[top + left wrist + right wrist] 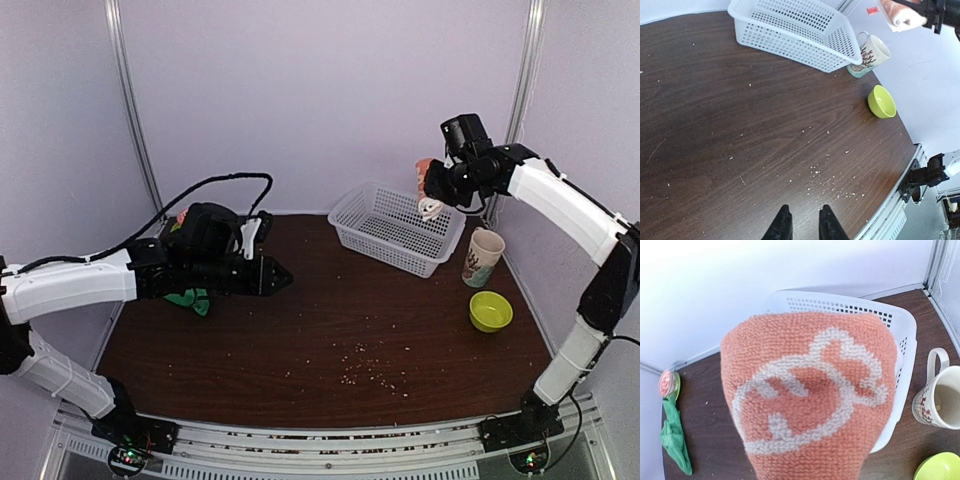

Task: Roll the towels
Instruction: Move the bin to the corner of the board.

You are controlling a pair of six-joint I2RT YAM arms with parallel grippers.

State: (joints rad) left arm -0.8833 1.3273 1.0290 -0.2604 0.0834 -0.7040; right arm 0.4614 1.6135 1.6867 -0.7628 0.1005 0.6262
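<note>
The peach-orange towel with white bunny outlines [810, 390] is bunched into a roll and fills the right wrist view, hiding the fingers. My right gripper [433, 195] is shut on it and holds it in the air above the far right corner of the white basket [345, 222]; from the left wrist view the peach towel [897, 15] shows at the top right. The green towel [190, 298] lies crumpled at the table's left, half hidden under my left arm, and shows as a narrow green towel strip [674, 440]. My left gripper [280, 275] hovers over bare table, its fingers [784, 226] slightly apart with nothing between them.
The perforated basket [790, 30] stands at the back right. A patterned mug [483, 257] and a lime bowl [490, 311] sit to its right, near the table's right edge. Crumbs [365, 370] are scattered over the front middle. A small round pink thing [668, 382] lies by the green towel.
</note>
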